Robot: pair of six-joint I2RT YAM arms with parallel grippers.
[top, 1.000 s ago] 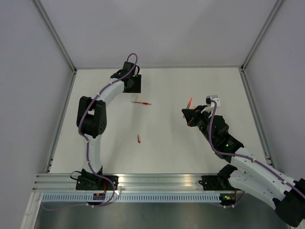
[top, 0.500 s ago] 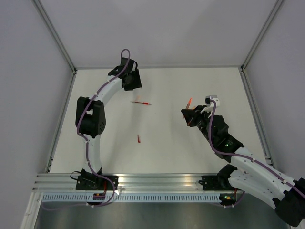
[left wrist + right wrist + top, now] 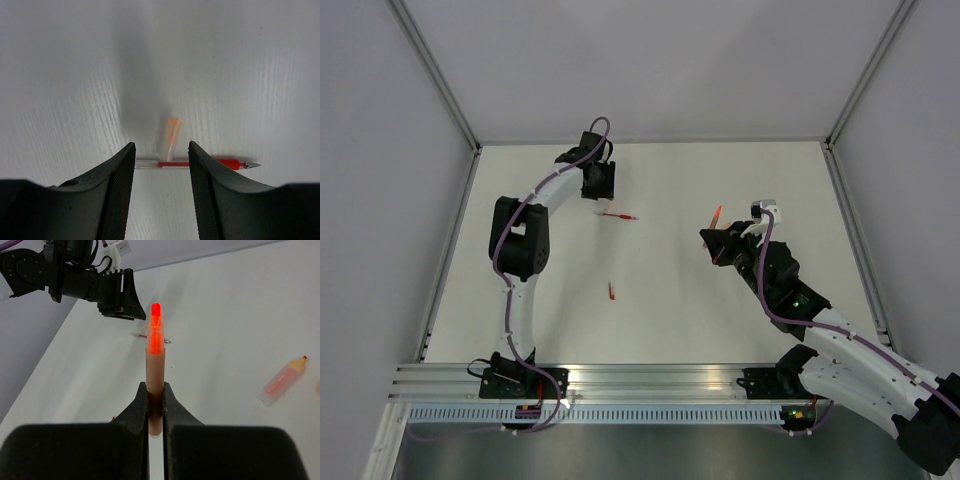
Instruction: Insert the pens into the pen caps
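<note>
Since half a second ago the left arm is swinging back from 11 o'clock, its elbow is shifting toward 1 o'clock, and the left end effector is hovering closer to the red pen, with its fingers half open and gripping nothing. That pen is lying flat on the table, unmoved, its tip pointing to 3 o'clock in the wrist view, and a clear cap with an orange tip is lying just beyond it. The right end effector is staying put, pinching the orange pen upright. A second cap is lying at its 3 o'clock. A short red piece is resting mid-table, unmoved.
</note>
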